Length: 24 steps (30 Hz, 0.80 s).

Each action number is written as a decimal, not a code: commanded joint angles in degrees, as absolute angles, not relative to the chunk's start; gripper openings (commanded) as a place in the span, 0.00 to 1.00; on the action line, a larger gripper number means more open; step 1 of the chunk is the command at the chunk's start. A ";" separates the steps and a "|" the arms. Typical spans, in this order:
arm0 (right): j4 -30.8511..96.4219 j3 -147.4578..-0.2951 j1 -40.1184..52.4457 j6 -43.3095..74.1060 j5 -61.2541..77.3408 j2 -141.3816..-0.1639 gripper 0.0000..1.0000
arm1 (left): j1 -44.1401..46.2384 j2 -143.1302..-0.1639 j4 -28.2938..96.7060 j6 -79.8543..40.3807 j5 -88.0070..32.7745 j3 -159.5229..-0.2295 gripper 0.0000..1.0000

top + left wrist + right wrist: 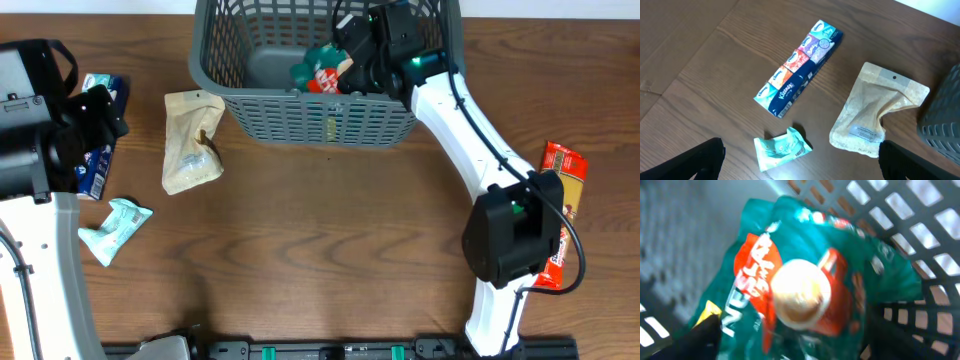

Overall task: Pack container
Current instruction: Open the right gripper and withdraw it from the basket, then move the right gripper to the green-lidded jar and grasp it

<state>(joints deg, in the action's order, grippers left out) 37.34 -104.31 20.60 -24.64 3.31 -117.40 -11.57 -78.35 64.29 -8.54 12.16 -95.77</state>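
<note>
The dark grey lattice basket [300, 125] stands at the back of the table; its wall also shows in the right wrist view [920, 240] and its corner in the left wrist view [945, 115]. My right gripper [348, 62] reaches inside it. Its fingers [795, 337] are spread wide, open, with a green and red Nescafe packet [800, 275] between them. That packet also shows in the overhead view [322, 72], near the basket's front wall. My left gripper [98, 115] is open and empty, hovering above the table's left side [800, 162].
A blue Kleenex tissue pack [799, 67] lies at far left, partly under the left arm [100, 150]. A beige pouch [190, 140] [877, 112] lies left of the basket. A small teal packet [113, 228] [782, 148] lies nearer the front. An orange packet [562, 200] lies at right.
</note>
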 commanded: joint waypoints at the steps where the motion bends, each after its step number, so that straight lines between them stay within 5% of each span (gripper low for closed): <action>1: 36.36 -105.78 21.04 -24.75 3.18 -113.97 0.82 | -11.81 -78.63 64.47 -7.55 11.99 -95.79 0.99; 8: 33.63 -107.46 19.81 -19.81 2.90 -109.65 0.82 | -11.81 -78.63 64.47 -7.55 11.99 -95.79 0.99; 12: 36.01 -110.21 17.30 -10.96 -1.10 -105.84 0.96 | -11.81 -78.63 64.47 -7.55 11.99 -95.79 0.99; 24: 66.76 -116.73 -8.34 25.41 -4.54 -92.75 0.99 | -11.81 -78.63 64.45 -7.57 11.97 -95.79 0.99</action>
